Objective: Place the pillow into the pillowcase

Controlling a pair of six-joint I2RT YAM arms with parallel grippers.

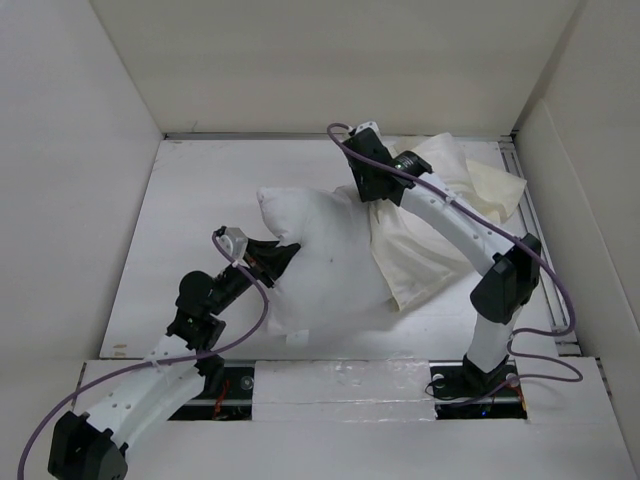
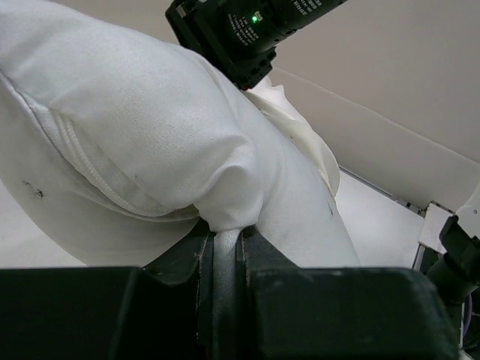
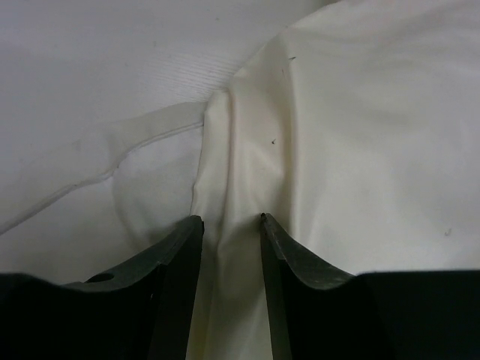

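Observation:
The white pillow [image 1: 320, 265] lies plump in the middle of the table. Its right end sits at the mouth of the cream pillowcase [image 1: 440, 215], which spreads towards the back right. My left gripper [image 1: 278, 262] is at the pillow's left edge. In the left wrist view it [image 2: 223, 229] is shut on a pinched fold of the pillow [image 2: 150, 112]. My right gripper [image 1: 375, 195] is at the pillowcase's near edge, by the pillow's back right part. In the right wrist view it [image 3: 231, 219] is open around a creased fold of the pillowcase [image 3: 360, 135] beside the pillow [image 3: 112, 75].
White walls close in the table [image 1: 200, 220] at the back and on both sides. A metal rail [image 1: 538, 235] runs along the right edge. The right arm's wrist [image 2: 247, 30] hangs just over the pillow in the left wrist view.

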